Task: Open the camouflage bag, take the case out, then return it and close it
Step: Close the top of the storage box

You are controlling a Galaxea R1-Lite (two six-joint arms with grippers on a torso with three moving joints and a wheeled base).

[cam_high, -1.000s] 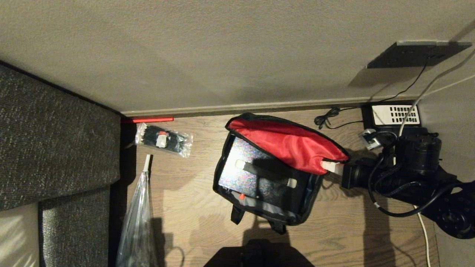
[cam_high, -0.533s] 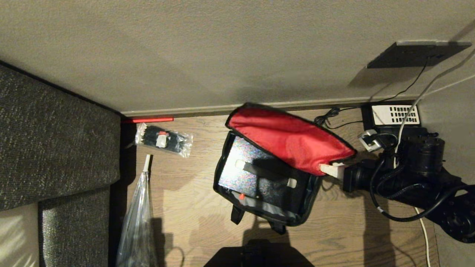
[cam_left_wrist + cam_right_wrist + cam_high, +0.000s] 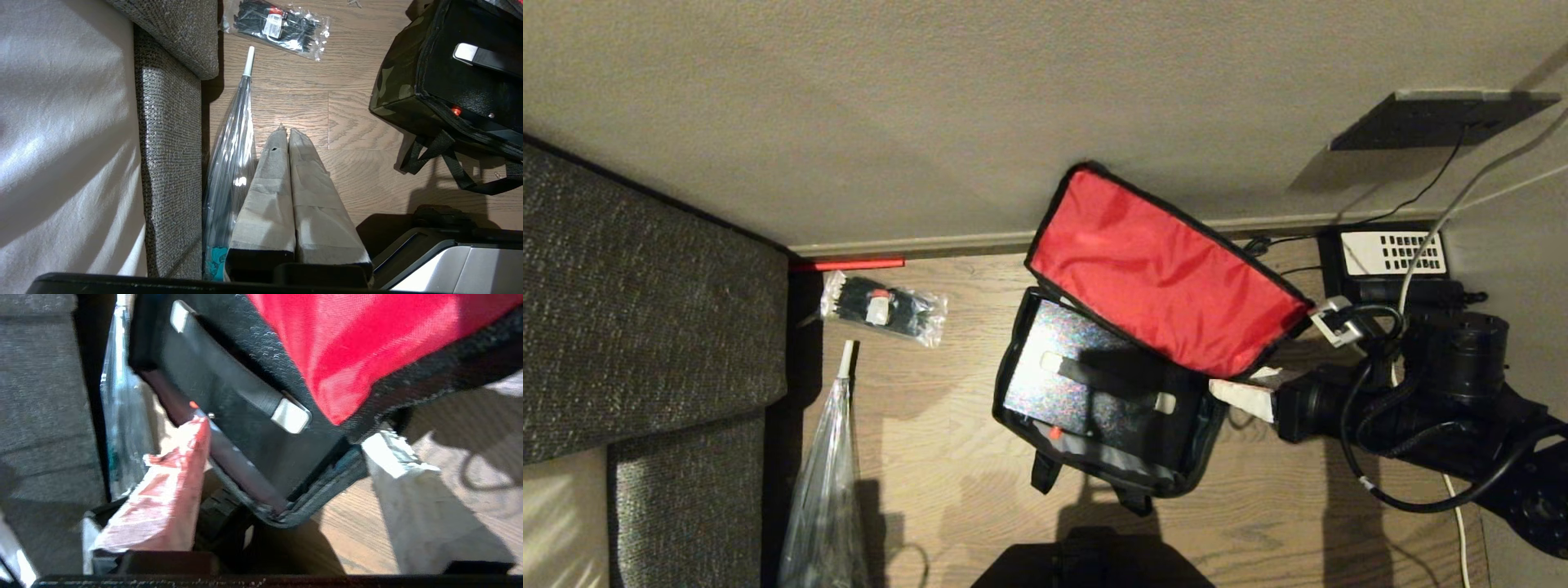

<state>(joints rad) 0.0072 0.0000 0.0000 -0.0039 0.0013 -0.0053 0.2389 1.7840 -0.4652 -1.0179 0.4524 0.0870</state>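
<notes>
Camouflage bag (image 3: 1094, 425) on the floor (image 3: 947, 490) near the wall (image 3: 931, 122), lid (image 3: 1164, 282) thrown back and propped up toward the wall, red lining facing the room: leaves the compartment exposed for access. Case (image 3: 1094, 392) inside the bag, flat, filling nearly its whole width, strap across its top; not yet removed. Right claw (image 3: 1245, 390) just beside the bag's right corner, jaws spread, holding nothing, lid edge above it; probably just let go to free itself for the case. Left claw (image 3: 288, 134) pressed shut, empty, parked above the floor beside the umbrella (image 3: 235, 134), well clear of the work.
</notes>
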